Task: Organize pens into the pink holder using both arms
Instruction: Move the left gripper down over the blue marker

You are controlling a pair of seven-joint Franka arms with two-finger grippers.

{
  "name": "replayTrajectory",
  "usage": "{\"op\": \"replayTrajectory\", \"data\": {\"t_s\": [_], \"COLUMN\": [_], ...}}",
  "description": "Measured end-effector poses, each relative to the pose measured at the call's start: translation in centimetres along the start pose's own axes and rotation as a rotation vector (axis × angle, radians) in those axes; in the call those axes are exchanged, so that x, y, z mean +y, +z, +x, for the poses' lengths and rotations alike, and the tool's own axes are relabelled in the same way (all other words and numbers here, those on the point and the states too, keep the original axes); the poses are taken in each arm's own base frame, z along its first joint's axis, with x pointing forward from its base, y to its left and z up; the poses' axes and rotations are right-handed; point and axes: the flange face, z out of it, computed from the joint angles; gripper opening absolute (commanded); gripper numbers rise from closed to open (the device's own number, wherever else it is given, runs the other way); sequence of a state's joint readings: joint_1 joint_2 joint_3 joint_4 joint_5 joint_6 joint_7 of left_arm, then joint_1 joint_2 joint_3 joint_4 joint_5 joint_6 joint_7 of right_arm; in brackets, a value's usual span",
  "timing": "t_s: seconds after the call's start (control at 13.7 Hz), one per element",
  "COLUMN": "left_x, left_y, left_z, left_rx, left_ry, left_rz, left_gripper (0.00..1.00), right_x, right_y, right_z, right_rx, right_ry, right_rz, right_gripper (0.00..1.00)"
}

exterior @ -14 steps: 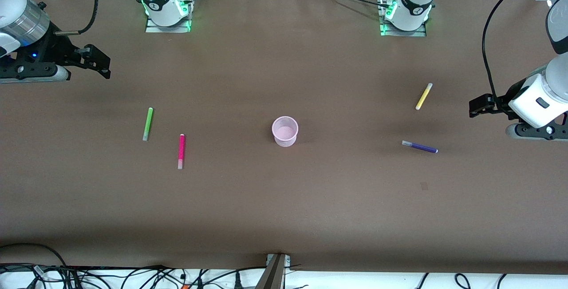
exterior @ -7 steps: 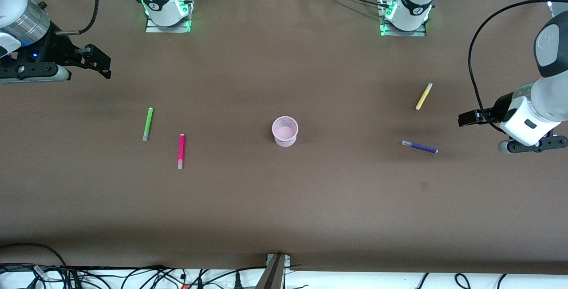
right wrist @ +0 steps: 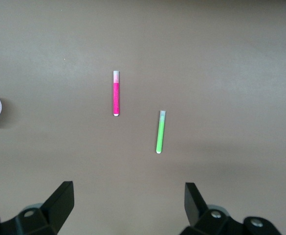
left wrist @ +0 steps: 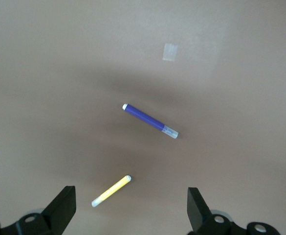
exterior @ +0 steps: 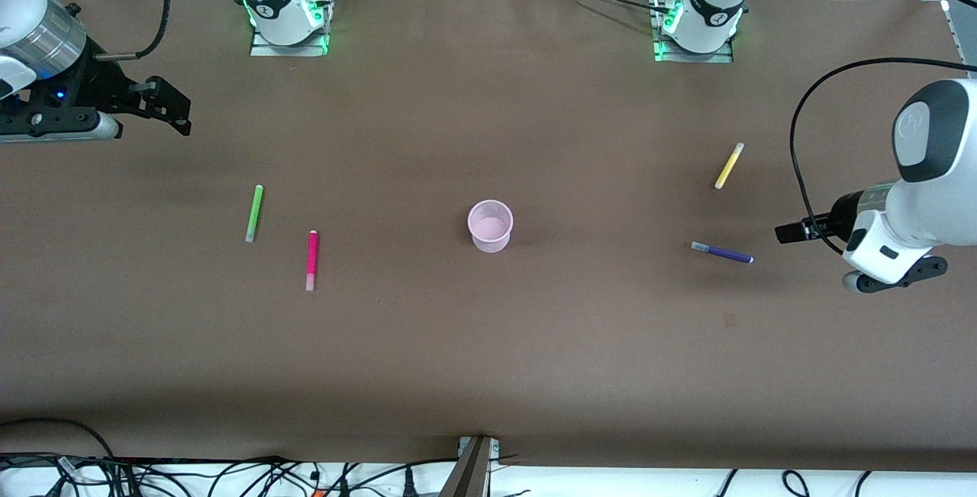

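The pink holder [exterior: 490, 226] stands upright mid-table, empty. Toward the left arm's end from it lie the purple pen [exterior: 722, 253] and, farther from the front camera, the yellow pen [exterior: 729, 166]; the left gripper [exterior: 790, 233] hangs wide and empty just past the purple pen. Toward the right arm's end lie the magenta pen [exterior: 311, 260] and green pen [exterior: 254, 213]; the right gripper [exterior: 174, 108] waits spread wide, well apart from both

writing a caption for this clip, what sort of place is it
Most likely a robotics lab bench. Four white arms are bolted to a table covered in brown sheeting, loose cables run along its edge, and only test props lie on it: four pens and a pink holder.
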State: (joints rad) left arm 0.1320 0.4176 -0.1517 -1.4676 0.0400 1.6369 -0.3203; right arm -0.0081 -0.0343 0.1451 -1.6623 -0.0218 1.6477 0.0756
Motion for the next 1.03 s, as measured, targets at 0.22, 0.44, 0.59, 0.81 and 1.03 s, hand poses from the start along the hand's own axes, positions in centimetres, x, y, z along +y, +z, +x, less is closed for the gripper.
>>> {"op": "replayTrajectory", "data": {"t_s": [0.22, 0.44, 0.59, 0.81, 1.03], "left_x": [0.3, 0.4, 0.4, 0.1, 0.0], "left_y": [2.9, 4.6, 5.2, 7.0, 9.1], "left_z": [0.2, 0.1, 0.3, 1.0, 1.4], "left_rx": [-0.003, -0.014, -0.009, 0.025, 0.068], "left_ry": [-0.060, -0.113, -0.163, -0.311, -0.420], "left_rz": [0.001, 0.005, 0.003, -0.018, -0.047], "left_gripper": [1.00, 1.00, 1.00, 1.00, 1.00], "right_x": [-0.1, -0.1, -0.1, -0.1, -0.5], "right_y": [-0.1, 0.0, 0.0, 0.0, 0.0], "right_z": [0.1, 0.3, 0.3, 0.3, 0.3], "right_rx": [0.007, 0.016, 0.017, 0.018, 0.019], "right_ry": [-0.001, -0.001, -0.001, -0.002, -0.008], "right_rz": [0.001, 0.002, 0.002, 0.002, 0.002], "right_gripper": [1.00, 1.00, 1.00, 1.00, 1.00]}}
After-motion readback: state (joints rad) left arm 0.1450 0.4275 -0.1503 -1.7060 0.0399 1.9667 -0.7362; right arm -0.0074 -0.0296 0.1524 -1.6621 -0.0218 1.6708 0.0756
